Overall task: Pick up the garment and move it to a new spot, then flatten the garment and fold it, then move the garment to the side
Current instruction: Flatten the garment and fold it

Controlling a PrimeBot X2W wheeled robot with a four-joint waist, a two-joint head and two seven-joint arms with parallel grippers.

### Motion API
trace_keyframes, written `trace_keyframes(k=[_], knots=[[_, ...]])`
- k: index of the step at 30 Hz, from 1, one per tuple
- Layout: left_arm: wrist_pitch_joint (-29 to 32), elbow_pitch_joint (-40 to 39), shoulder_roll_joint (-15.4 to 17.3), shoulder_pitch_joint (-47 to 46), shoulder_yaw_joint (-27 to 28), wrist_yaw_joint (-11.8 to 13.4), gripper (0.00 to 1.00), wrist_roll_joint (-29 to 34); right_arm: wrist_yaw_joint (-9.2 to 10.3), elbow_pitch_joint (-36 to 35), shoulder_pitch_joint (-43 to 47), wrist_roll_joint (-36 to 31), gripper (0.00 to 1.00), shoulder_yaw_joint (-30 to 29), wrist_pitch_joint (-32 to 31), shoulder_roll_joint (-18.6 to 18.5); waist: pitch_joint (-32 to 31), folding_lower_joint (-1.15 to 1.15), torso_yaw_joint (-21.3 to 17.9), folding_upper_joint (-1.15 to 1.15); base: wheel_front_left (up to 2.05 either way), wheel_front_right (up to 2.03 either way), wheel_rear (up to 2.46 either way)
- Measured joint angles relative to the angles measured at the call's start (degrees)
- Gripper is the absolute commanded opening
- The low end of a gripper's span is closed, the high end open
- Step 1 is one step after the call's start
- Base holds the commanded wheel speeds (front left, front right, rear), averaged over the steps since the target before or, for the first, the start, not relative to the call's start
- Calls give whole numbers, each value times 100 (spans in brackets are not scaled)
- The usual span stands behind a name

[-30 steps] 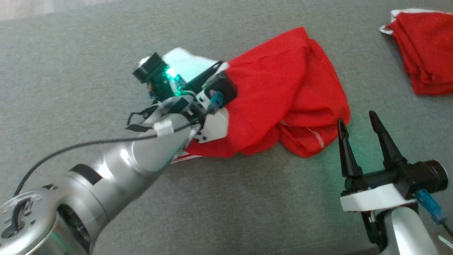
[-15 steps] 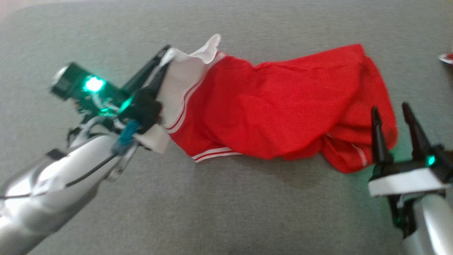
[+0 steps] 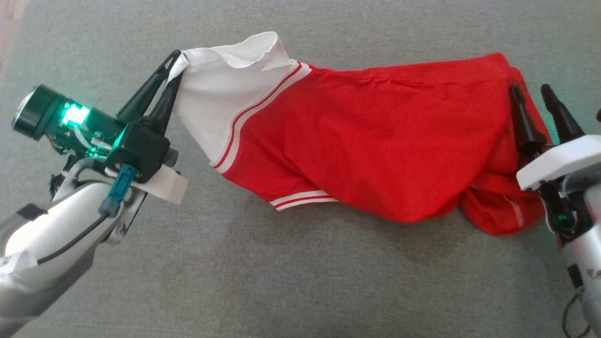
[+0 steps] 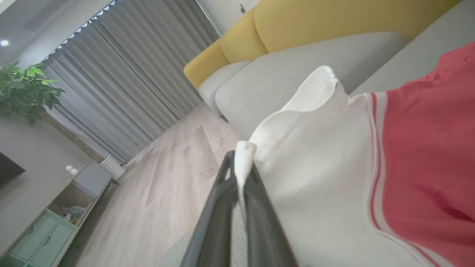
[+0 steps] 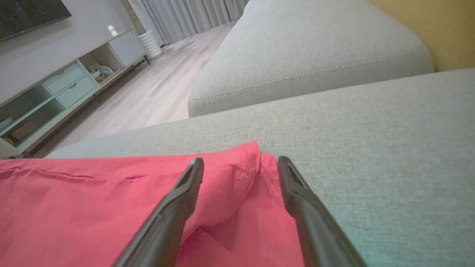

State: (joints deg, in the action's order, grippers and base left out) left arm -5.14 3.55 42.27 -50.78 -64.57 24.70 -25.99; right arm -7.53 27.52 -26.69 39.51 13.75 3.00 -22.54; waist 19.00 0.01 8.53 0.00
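The garment (image 3: 357, 150), red with a white side panel and red-and-white striped trim, lies stretched across the grey sofa cushion (image 3: 263, 281). My left gripper (image 3: 177, 63) is shut on the white corner at the garment's left end, lifting it; in the left wrist view that white cloth (image 4: 319, 178) is pinched between the dark fingers (image 4: 222, 207). Over the garment's right end my right gripper (image 3: 531, 91) stands open. In the right wrist view its fingertips (image 5: 196, 167) straddle the red hem (image 5: 256, 167), nothing gripped. Any numerals are hidden.
The grey cushion extends in front of the garment. Behind are another grey seat (image 5: 304, 59), yellow backrests (image 4: 334, 22) and a wooden floor (image 4: 167, 185). A low cabinet (image 5: 55, 92), curtains (image 4: 130, 74) and a plant (image 4: 22, 85) stand farther off.
The left gripper has pulled the white corner up and to the left, drawing the bunched garment out long. The head camera has shifted; the right gripper now stands over the garment's right end.
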Motion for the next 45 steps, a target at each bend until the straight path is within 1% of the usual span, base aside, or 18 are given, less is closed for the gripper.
trace_keyframes(k=[4, 8, 13, 14, 16, 20, 22, 23, 24, 27, 31, 33, 35, 37, 41, 45], knots=[[-8, 27, -8, -1, -1, -5, 0, 0, 0, 200, -136, 264, 100, 229, -143, -113, 70, 0, 62, 0, 0, 0, 0], [-48, 80, -51, -4, -14, -54, 0, 0, 0, 498, -370, 240, 100, 565, -169, -308, 140, 0, 139, 0, 0, 0, 0], [-57, 149, -131, -11, -30, -57, 0, 0, 0, 791, -593, 289, 100, 899, -148, -328, 162, 0, 218, 0, 0, 0, 0], [-58, 166, -146, -11, -32, -58, 0, 0, 0, 839, -611, 310, 59, 949, -141, -335, 157, 0, 230, 0, 0, 0, 0], [-80, 192, -158, -11, -37, -59, 0, 0, 0, 894, -625, 356, 0, 1074, -44, -367, 138, 0, 249, 0, 0, 0, 0], [-237, 257, -169, -13, -38, -114, 0, 1, 0, 1033, -758, 327, 0, 1180, 386, -439, 64, 0, 225, 0, 0, 0, 0], [-344, 314, -187, -64, -44, -198, 0, 33, 0, 1082, -901, 299, 0, 1182, 611, -499, 19, 0, 171, 0, 0, 0, 0], [-458, 397, -224, -222, -58, -319, 0, 145, 0, 1138, -1125, 201, 0, 1122, 816, -564, -30, 0, 85, 0, 0, 0, 0], [-514, 442, -249, -363, -62, -383, 0, 237, 0, 1144, -1260, 178, 0, 1055, 886, -597, -55, 0, 30, 0, 0, 0, 0], [-712, 548, -381, -978, -13, -534, 0, 491, 0, 1116, -1724, 102, 0, 903, 1020, -734, -136, 0, -178, 0, 0, 0, 0], [-902, 726, -594, -1958, 176, -686, 0, 922, 0, 981, -2318, -146, 0, 527, 1122, -978, -255, 0, -522, 0, 0, 0, 0], [-957, 846, -669, -2353, 288, -711, 0, 1107, 0, 845, -2588, -341, 0, 234, 1138, -1095, -328, 0, -699, 0, 0, 0, 0], [-967, 891, -723, -2654, 421, -733, 0, 1244, 0, 564, -2813, -580, 0, -112, 1147, -1192, -412, 0, -865, 0, 0, 0, 0], [-982, 872, -748, -2894, 580, -881, 0, 1261, 0, 152, -2966, -773, 0, -374, 1170, -1311, -566, -1, -1042, 0, 0, 0, 0], [-982, 804, -693, -2926, 723, -969, 0, 1313, 0, -152, -2941, -912, 0, -485, 1171, -1383, -756, -1, -1147, 0, 0, 0, 0], [-982, 617, -541, -2927, 926, -1080, 0, 1311, 0, -556, -2914, -988, 0, -582, 1155, -1455, -1041, -2, -1212, 0, 0, 0, 0]])
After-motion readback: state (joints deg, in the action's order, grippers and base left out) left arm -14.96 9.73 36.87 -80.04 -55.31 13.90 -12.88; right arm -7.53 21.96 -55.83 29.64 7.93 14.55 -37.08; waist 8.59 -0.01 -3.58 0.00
